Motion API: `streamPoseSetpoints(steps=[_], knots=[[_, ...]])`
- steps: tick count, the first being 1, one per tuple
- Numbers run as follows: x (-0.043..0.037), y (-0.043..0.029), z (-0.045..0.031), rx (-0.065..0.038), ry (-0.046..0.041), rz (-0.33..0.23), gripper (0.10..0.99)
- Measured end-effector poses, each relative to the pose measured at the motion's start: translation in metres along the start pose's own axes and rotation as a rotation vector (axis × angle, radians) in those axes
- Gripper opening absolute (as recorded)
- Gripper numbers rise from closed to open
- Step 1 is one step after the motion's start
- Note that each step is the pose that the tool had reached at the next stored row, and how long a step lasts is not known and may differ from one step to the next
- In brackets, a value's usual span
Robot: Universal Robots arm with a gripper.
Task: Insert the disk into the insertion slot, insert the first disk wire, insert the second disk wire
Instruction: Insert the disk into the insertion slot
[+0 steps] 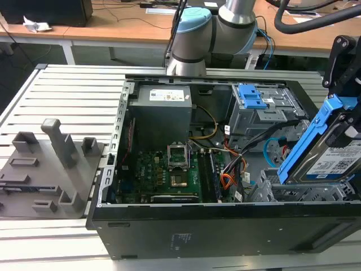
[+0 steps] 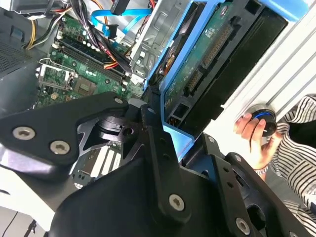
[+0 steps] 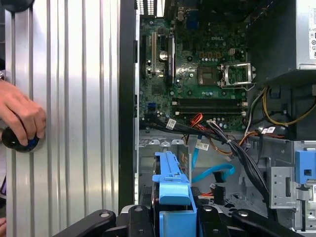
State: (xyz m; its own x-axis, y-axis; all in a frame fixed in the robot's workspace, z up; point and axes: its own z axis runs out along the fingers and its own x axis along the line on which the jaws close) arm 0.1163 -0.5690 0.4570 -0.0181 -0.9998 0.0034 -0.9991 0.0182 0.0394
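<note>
Right at the wrist, the hand (image 3: 174, 217) is closed on the disk (image 1: 333, 161), gripping it by its blue carrier frame. From the exterior view the disk hangs steeply tilted, one end low, just above the insertion slot (image 1: 271, 191) at the near corner of the computer case (image 1: 225, 226) on the exterior view's right. I cannot tell whether its low edge touches the bay, but it is not yet in the mouth. I judge that the insertion step is in hand and barely begun. Doing it well means levelling the disk until the carrier runs parallel with the bay, squaring it to the mouth, then sliding straight without forcing. A skewed entry would likely jam on the sheet metal.

Just beyond the slot, loose inside the case, lie the first disk wire (image 1: 227, 182) and the looping second disk wire (image 3: 212, 174), neither plugged into the disk and both near enough to be pinched. Farther in, the case holds the motherboard (image 1: 163, 175), the taller cage (image 1: 259, 113) with its blue latch, and the power supply (image 1: 163, 113) at the back. The case stands on the ribbed tabletop (image 1: 67, 96).
</note>
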Motion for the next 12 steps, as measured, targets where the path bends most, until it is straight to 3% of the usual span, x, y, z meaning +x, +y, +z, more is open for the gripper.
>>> streamPoseSetpoints(steps=[2, 6, 12], knots=[[-0.0014, 0.0046, 0.0024, 0.0, -0.0002, 0.0, 0.369], [-0.0125, 0.0061, 0.0024, 0.0, -0.0002, 0.0, 0.369], [-0.0137, 0.0061, 0.0076, 0.0, 0.0, 0.0, 0.369]])
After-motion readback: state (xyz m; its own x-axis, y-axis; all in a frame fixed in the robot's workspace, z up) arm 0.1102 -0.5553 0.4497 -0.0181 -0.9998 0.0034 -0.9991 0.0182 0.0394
